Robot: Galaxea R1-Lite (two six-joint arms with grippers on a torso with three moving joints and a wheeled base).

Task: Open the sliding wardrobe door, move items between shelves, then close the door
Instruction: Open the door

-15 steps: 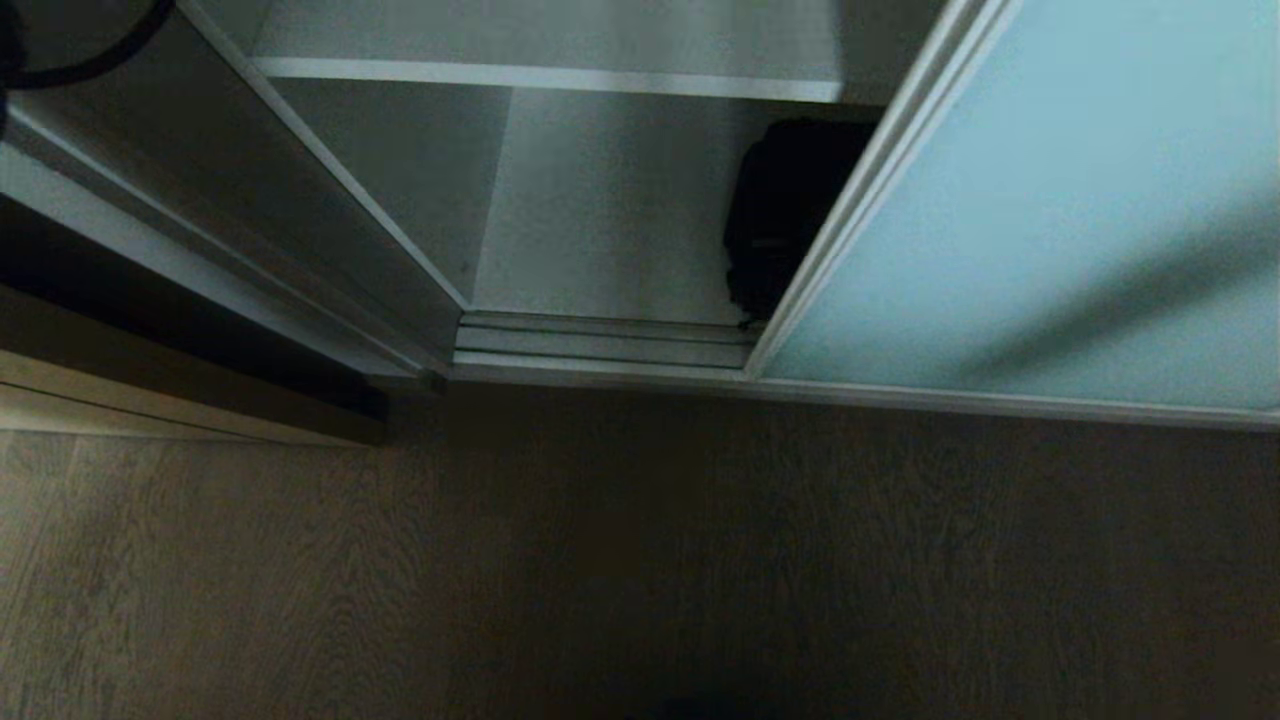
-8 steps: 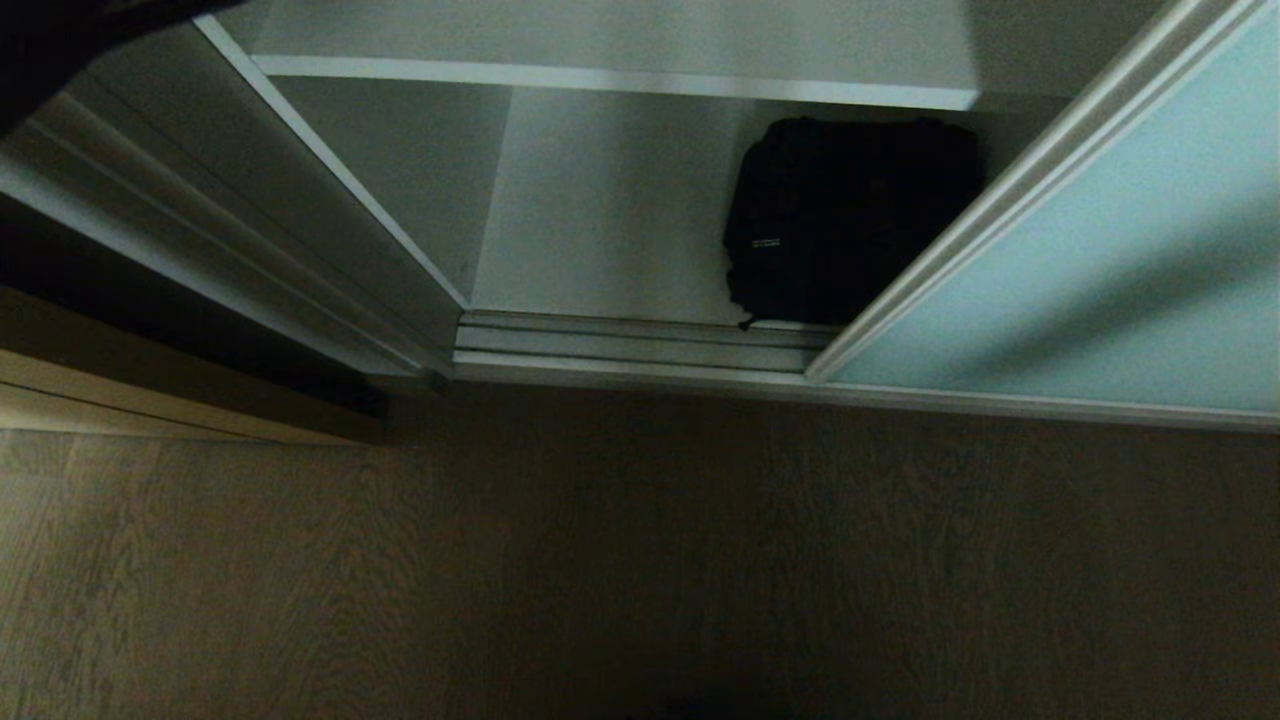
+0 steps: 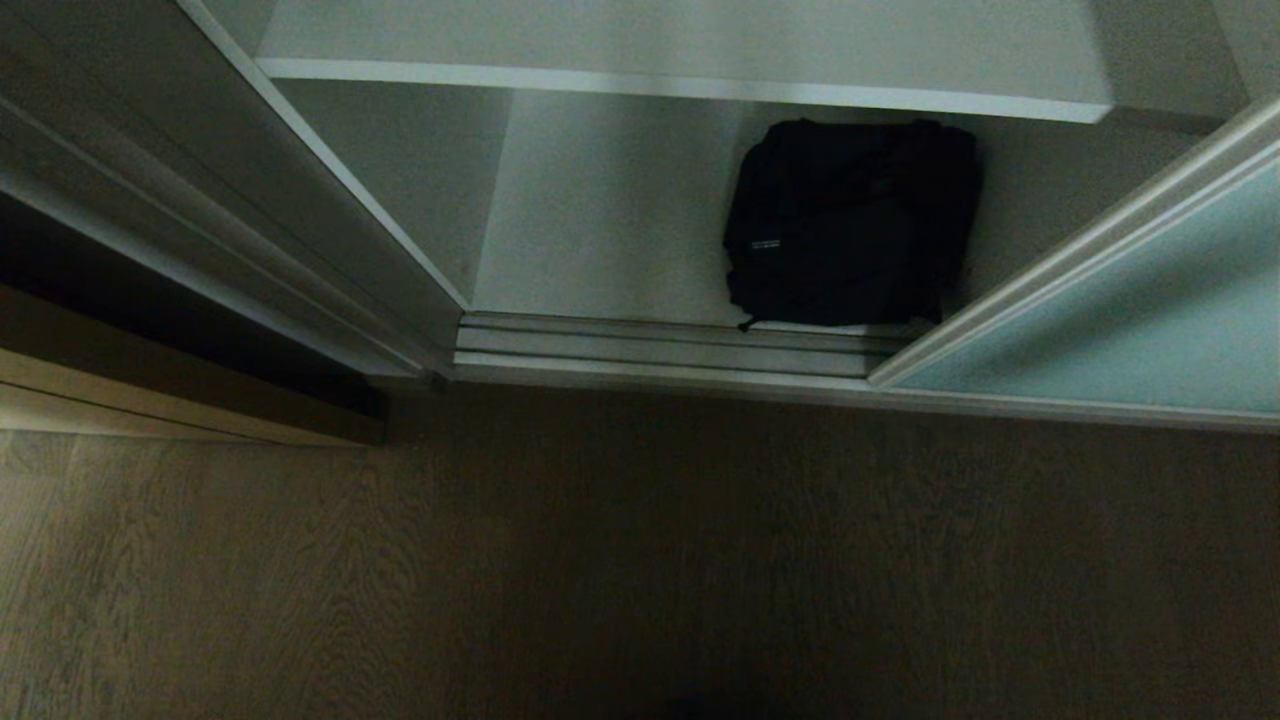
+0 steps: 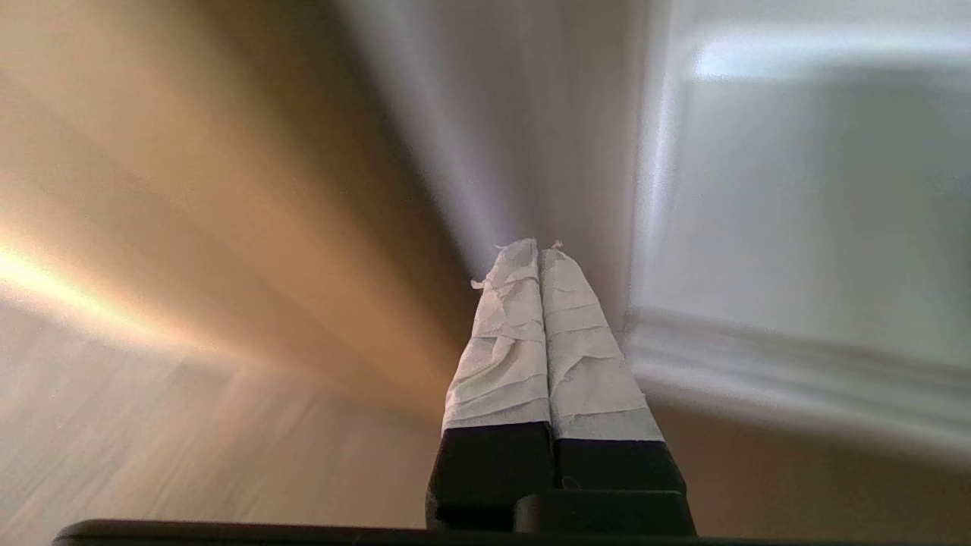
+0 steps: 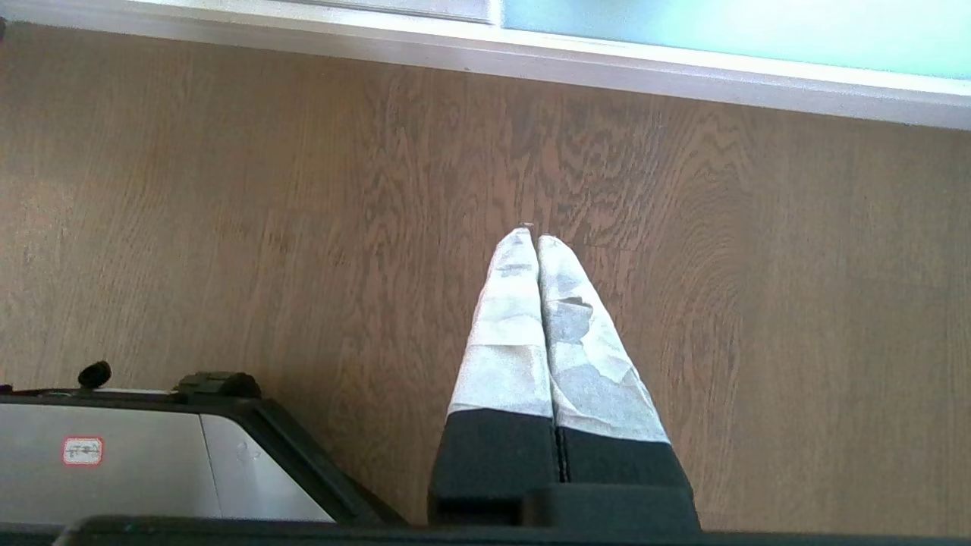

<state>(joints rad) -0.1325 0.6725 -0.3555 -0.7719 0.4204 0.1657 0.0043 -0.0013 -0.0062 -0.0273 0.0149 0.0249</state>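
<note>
The frosted blue-green sliding wardrobe door (image 3: 1140,320) stands slid to the right, leaving the wardrobe open. A black fabric bag (image 3: 850,225) lies on the bottom board (image 3: 600,230) under a white shelf (image 3: 650,85). The houndstooth cloth is out of view. My left gripper (image 4: 538,250) is shut and empty in the left wrist view, in front of the blurred wardrobe frame and floor; it is outside the head view. My right gripper (image 5: 535,239) is shut and empty, parked above the wood floor (image 5: 303,227), with the door's bottom rail (image 5: 607,64) ahead of it.
The wardrobe's left side panel (image 3: 330,200) and the floor track (image 3: 650,345) border the opening. A light wood panel (image 3: 150,400) runs along the left. My own base (image 5: 114,455) shows beside the right gripper. Brown wood floor (image 3: 640,560) lies before the wardrobe.
The sliding door has moved well to the right, uncovering the whole black bag. The dark left arm at the head view's upper left corner has left that view.
</note>
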